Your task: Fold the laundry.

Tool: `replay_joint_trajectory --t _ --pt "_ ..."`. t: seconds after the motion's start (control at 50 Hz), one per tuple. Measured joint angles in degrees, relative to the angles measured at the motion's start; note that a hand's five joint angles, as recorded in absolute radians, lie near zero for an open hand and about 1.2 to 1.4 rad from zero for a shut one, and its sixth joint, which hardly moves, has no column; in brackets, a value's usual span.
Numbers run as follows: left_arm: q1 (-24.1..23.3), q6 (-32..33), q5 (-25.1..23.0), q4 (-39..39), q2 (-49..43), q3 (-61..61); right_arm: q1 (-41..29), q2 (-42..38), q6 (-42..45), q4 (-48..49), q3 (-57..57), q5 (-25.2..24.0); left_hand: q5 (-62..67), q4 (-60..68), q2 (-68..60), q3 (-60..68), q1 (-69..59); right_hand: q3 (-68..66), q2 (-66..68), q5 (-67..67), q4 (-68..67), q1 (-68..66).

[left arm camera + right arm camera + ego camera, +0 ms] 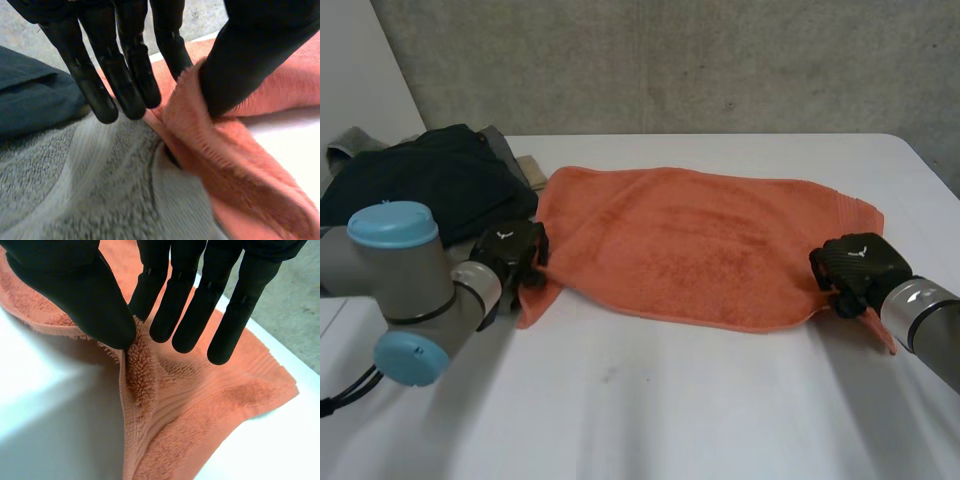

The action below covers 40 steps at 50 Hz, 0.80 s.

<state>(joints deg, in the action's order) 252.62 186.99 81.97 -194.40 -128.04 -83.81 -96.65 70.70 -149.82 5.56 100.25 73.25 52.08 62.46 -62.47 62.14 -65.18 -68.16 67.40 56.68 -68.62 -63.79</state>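
The orange towel point(700, 240) lies spread flat across the middle of the white surface point(670, 400), its long sides running crosswise, with its near edge slightly uneven. At the towel's near left corner, the left robot hand point(510, 250) has the cloth clamped. Its wrist view shows a raised fold of the towel point(235, 170) caught between the thumb and the straight fingers point(125, 75). At the towel's near right corner, the right robot hand point(855, 265) is clamped on it as well. There a ridge of towel point(190, 405) stands up, pinched between the thumb point(75, 285) and the nearest finger, and a little of the corner trails out beyond the hand.

Just off the towel's far left corner sits a heap of laundry, topped by a dark garment point(430, 180). A grey terry cloth point(75, 190) lies beside the towel's left edge, under the left hand's fingertips. The surface nearer than the towel is bare white. Beyond the towel's far edge, the surface ends at a rough grey concrete wall point(670, 60).
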Motion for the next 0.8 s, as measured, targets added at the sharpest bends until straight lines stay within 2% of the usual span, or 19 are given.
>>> replay_joint_trajectory --t 0.04,0.16,0.28,0.38,0.5,0.58,0.68,0.8 --pt "-0.2 0.1 0.0 0.7 -0.5 1.4 0.1 1.1 -0.6 -0.1 -0.4 0.2 3.8 5.1 -5.2 5.0 -1.6 0.0 0.0 0.0 0.0 0.0" --pt "-1.6 0.4 0.0 6.0 2.3 4.7 0.2 6.0 -0.9 -1.1 -2.7 0.6 3.8 6.1 -6.0 6.0 -1.6 0.0 0.0 0.0 0.0 0.0" --pt "-3.1 0.9 -0.3 12.2 15.4 5.8 1.5 13.6 0.9 -8.3 -9.5 0.7 3.8 6.1 -6.0 6.0 -1.6 0.0 0.0 0.0 0.0 0.0" --pt "-3.6 2.4 -0.5 14.9 28.4 6.5 3.0 18.7 3.6 -18.3 -18.4 0.4 3.8 6.1 -6.0 6.0 -1.6 0.0 0.0 0.0 0.0 0.0" --pt "-3.6 7.2 -0.6 17.3 34.9 6.5 4.4 20.1 6.7 -27.7 -27.0 0.1 3.8 6.2 -6.1 6.0 -1.6 0.0 0.0 0.0 0.0 0.0" --pt "-3.7 12.3 -0.6 18.8 33.1 5.9 5.4 16.7 9.8 -31.9 -30.0 0.4 3.8 6.2 -6.1 6.0 -1.6 0.0 0.0 0.0 0.0 0.0" --pt "-3.8 18.1 -0.3 19.5 25.0 5.8 5.5 9.9 12.5 -33.8 -30.9 1.1 3.8 6.2 -6.1 6.1 -1.6 0.0 0.0 0.0 0.0 0.0" --pt "-5.0 23.7 -0.1 15.7 6.1 16.0 4.1 -3.3 12.6 -31.9 -34.3 4.8 3.8 6.4 -6.2 6.3 -1.6 0.0 0.0 0.0 0.0 0.0"
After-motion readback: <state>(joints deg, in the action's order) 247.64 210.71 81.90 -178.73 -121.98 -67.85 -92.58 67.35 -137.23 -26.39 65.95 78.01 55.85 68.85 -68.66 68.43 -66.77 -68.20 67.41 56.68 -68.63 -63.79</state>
